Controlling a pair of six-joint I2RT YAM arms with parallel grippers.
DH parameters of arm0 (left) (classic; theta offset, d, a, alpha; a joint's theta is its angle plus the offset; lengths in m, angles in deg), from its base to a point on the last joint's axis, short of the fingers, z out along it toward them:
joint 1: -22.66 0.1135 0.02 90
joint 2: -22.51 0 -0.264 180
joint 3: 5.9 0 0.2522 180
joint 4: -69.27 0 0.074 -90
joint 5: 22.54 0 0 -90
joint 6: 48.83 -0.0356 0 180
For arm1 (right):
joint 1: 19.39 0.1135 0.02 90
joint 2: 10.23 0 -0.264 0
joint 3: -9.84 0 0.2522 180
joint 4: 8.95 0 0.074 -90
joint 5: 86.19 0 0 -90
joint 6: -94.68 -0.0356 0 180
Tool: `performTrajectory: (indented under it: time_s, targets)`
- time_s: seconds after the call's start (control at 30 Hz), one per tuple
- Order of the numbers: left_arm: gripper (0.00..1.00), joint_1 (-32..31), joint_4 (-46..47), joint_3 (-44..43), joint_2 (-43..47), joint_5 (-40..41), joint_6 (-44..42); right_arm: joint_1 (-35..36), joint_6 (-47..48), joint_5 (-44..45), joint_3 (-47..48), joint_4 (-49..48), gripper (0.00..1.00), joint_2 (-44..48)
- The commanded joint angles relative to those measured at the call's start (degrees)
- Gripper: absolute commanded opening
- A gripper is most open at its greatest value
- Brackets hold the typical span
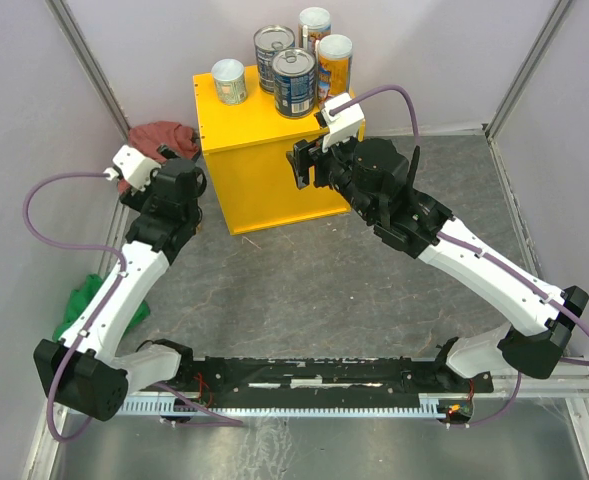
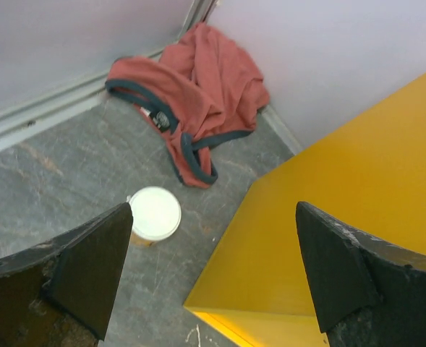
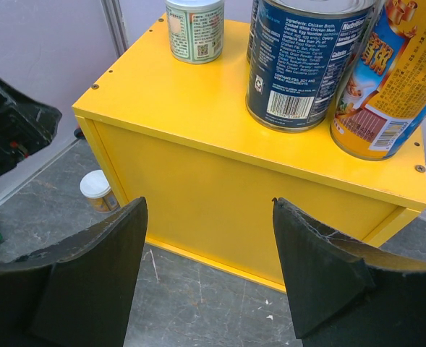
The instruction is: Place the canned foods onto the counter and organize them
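left gripper (image 2: 213,217) spread | right gripper (image 3: 207,206) spread | five cylindrical cans (image 1: 294,82) on smooth yellow bench (image 1: 264,180) | white-lidded can (image 2: 155,213) on mottled grey floor (image 2: 53,188) near crumpled red cloth (image 2: 198,87)

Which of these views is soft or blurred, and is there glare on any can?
Top external: evenly lit and sharp, a mild sheen on the silver-topped tins. Left wrist: soft all over, the white lid of the floor can washed out, left tool fuzzy. Right wrist: sharpest, tin label print readable, right tool dark and soft-edged.
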Motion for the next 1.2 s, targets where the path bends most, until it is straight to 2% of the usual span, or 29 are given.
performTrajectory:
  time_s: [0.0,0.13,0.33,0.67,0.83,1.17]
  targets:
    - [0.99,0.73,-4.32,2.2,1.5,1.79,14.39,0.32,-0.36,-0.75,1.19,-2.18,0.78,1.87]
    - [0.99,2.48,-5.92,4.68,0.63,-1.66,20.14,0.32,-0.24,-0.64,1.17,-2.15,0.78,1.8]
    - [0.99,6.26,-6.03,6.26,-1.71,-9.17,24.09,0.32,-0.05,-0.72,1.52,-2.11,0.78,1.5]
    - [0.99,9.46,-2.91,9.63,-2.9,-13.88,31.17,0.28,0.21,-0.94,1.8,-2.12,0.78,0.72]
    - [0.99,10.32,2.7,13.57,-2.4,-14.63,31.88,0.26,0.22,-0.94,1.72,-2.06,0.78,0.58]
    - [0.99,13.1,6.73,15.2,-4.84,-18.0,32.85,0.28,0.39,-0.82,1.61,-1.85,0.78,0.2]
